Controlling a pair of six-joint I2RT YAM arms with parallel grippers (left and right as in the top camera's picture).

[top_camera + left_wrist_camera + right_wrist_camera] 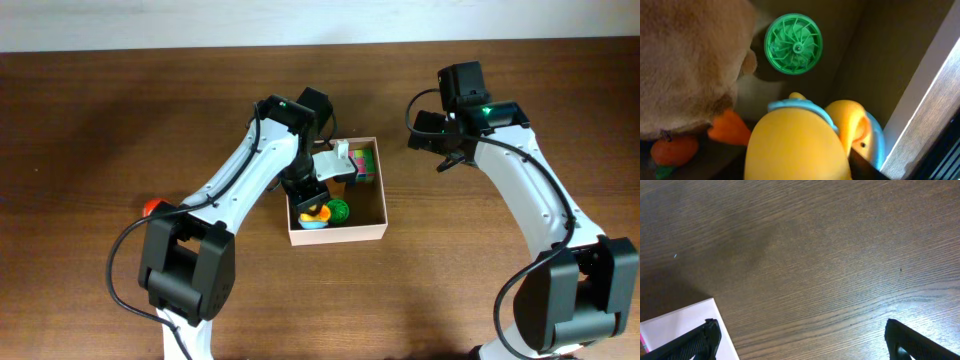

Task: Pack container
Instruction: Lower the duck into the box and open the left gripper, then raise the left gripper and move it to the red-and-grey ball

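- One round red-orange thing (pixel 150 207) is lying on the table (pixel 90 120) outside the box, half hidden by the left arm. I judge it is waiting its turn to be packed.
- The container (pixel 340 237), a single box, is sitting mid-table between the two arms, where either can reach in.
- In its near corner, one yellow toy (pixel 800 145) with a blue rim is lying close against the wall. One green wheel (pixel 793 44) is resting just beside it, probably tucked there to leave floor free.
- The left gripper (pixel 313 205) is hanging inside the box over that yellow toy. Whether it is clamping or letting go I cannot tell, since its fingers are not showing clearly.
- One tan plush (pixel 690 65) is crowding in alongside, with two orange pieces (pixel 730 127) below it.
- Farther back, one pink and green block (pixel 363 165) is sitting by the far wall.
- The right gripper (pixel 802 342) is hovering over bare wood past the box's right side. Its fingers are spread wide with nothing between them, likely to keep clear.
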